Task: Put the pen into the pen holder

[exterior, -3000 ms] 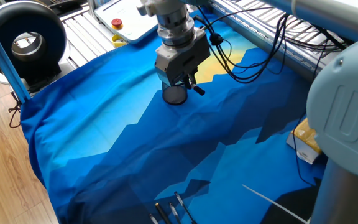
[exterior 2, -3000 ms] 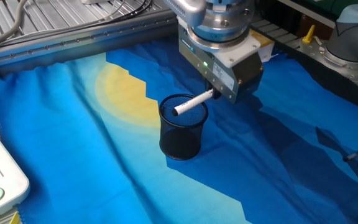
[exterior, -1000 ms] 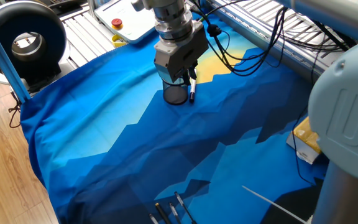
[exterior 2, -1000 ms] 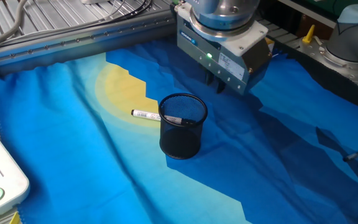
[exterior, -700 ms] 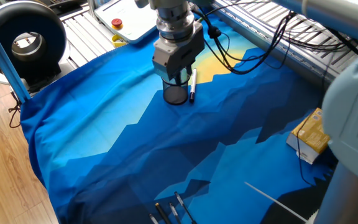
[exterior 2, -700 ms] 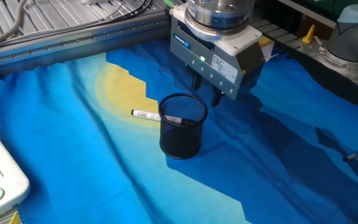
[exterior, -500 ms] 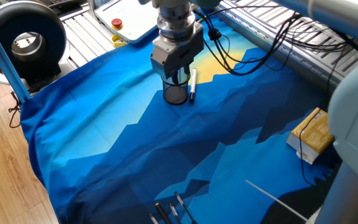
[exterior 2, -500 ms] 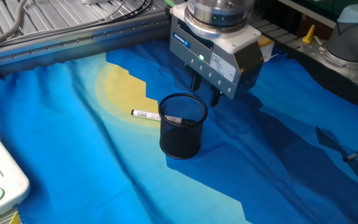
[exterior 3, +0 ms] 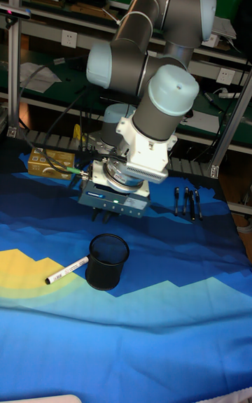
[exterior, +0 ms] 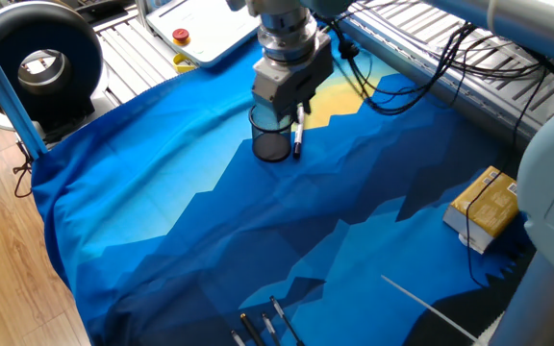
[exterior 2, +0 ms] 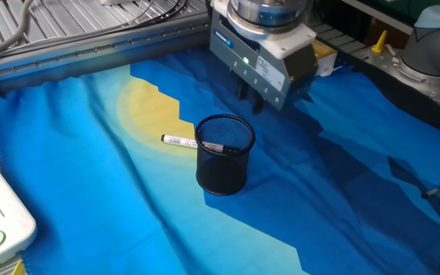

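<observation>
The pen (exterior 2: 177, 140) lies flat on the blue and yellow cloth, outside the pen holder (exterior 2: 224, 168), with its black cap end against the cup's wall. In the tall fixed view the pen (exterior 3: 66, 271) sticks out to the left of the pen holder (exterior 3: 106, 262). In one fixed view the pen (exterior: 298, 134) rests just right of the pen holder (exterior: 269, 145). My gripper (exterior 2: 253, 99) hovers above and behind the cup, open, with nothing between its fingers. It shows again as the gripper (exterior 3: 107, 216) and the gripper (exterior: 289, 109).
Four dark pens (exterior 3: 185, 202) lie grouped near the cloth's edge, also seen as dark pens (exterior: 263, 328), with a thin white rod (exterior: 429, 308) near them. A yellow box (exterior: 487, 206) sits at the right edge. Cables (exterior: 392, 77) trail behind the arm.
Three seconds ago the gripper held the pen over the cup; now the pen lies on the cloth beside it. In the last second the open gripper has risen and drawn back from the cup.
</observation>
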`<state>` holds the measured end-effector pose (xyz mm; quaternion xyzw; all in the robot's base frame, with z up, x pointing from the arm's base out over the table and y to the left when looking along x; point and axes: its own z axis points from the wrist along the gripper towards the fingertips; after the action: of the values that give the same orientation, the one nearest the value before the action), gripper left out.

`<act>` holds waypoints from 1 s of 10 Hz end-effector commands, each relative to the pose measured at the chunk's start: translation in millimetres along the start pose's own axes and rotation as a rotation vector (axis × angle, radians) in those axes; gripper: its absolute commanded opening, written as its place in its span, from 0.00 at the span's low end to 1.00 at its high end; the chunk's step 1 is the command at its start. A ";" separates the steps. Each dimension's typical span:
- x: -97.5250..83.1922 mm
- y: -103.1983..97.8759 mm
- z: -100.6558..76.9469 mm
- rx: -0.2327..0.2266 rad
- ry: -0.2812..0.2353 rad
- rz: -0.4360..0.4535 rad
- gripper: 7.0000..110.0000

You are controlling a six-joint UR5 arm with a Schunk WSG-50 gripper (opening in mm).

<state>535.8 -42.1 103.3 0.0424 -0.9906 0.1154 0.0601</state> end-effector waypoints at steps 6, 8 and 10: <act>-41.3 -23.6 49.0 0.050 -0.168 0.025 0.00; -55.7 -11.9 50.6 0.004 -0.218 0.055 0.00; -67.7 0.3 54.3 -0.041 -0.254 0.092 0.00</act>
<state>582.9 -60.8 51.2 0.0298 -0.9918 0.1170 -0.0424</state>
